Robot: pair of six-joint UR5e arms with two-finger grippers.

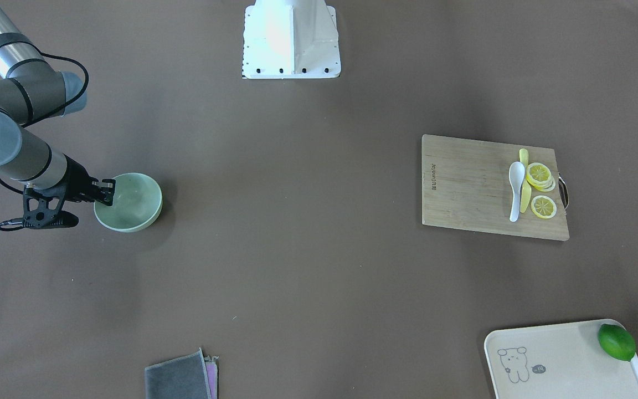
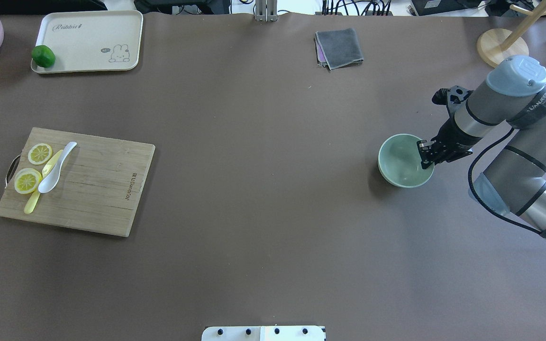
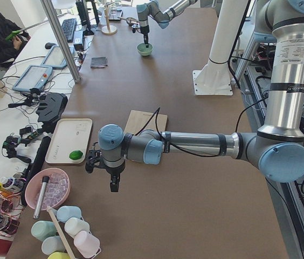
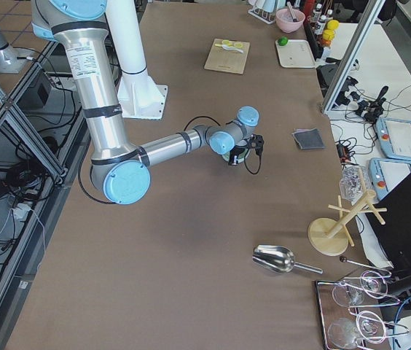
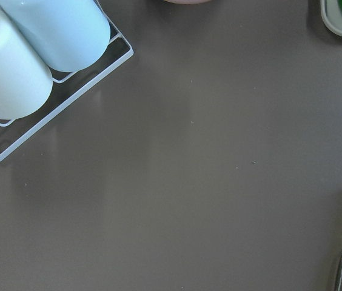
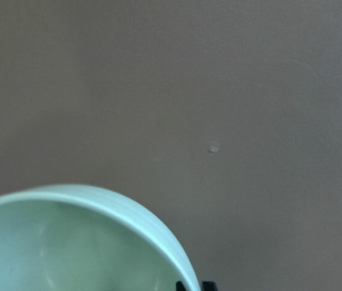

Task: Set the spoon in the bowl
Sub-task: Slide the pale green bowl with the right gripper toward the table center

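The white spoon lies on a wooden cutting board, across a yellow knife and beside lemon slices; it also shows in the overhead view. The mint-green bowl stands on the table far from it, on the robot's right side. My right gripper is at the bowl's rim and looks shut on it, one finger inside the bowl. My left gripper shows only in the exterior left view, hanging over bare table near the tray; I cannot tell whether it is open or shut.
A cream tray holds a lime. A folded grey cloth lies at the table's far edge. The robot base stands mid-table. Cups in a wire rack stand near the left wrist. A wooden stand is behind the right arm.
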